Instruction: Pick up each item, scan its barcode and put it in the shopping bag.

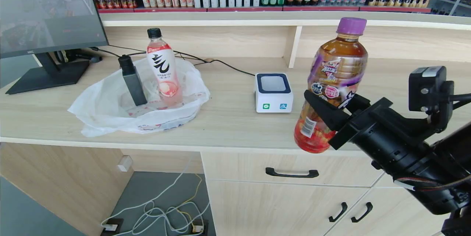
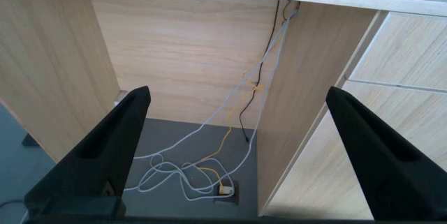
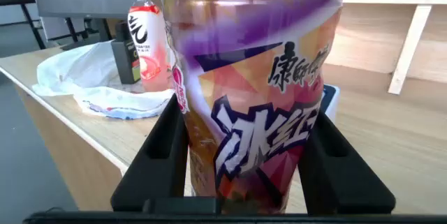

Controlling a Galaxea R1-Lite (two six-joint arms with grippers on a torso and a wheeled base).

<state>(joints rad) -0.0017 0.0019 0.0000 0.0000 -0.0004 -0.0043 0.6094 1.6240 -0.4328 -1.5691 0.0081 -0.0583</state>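
Purple-capped bottle (image 1: 338, 63) between right gripper (image 1: 333, 100) fingers (image 1: 323, 113)

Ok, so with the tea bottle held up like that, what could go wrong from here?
The right gripper holds the tea bottle tilted near the counter edge; a slip could send it to the floor.
Its barcode sits low on the side, seemingly not facing the scanner, so the scan may miss.
A pink bottle and a dark container stand upright in the shopping bag; the tea bottle could topple them.
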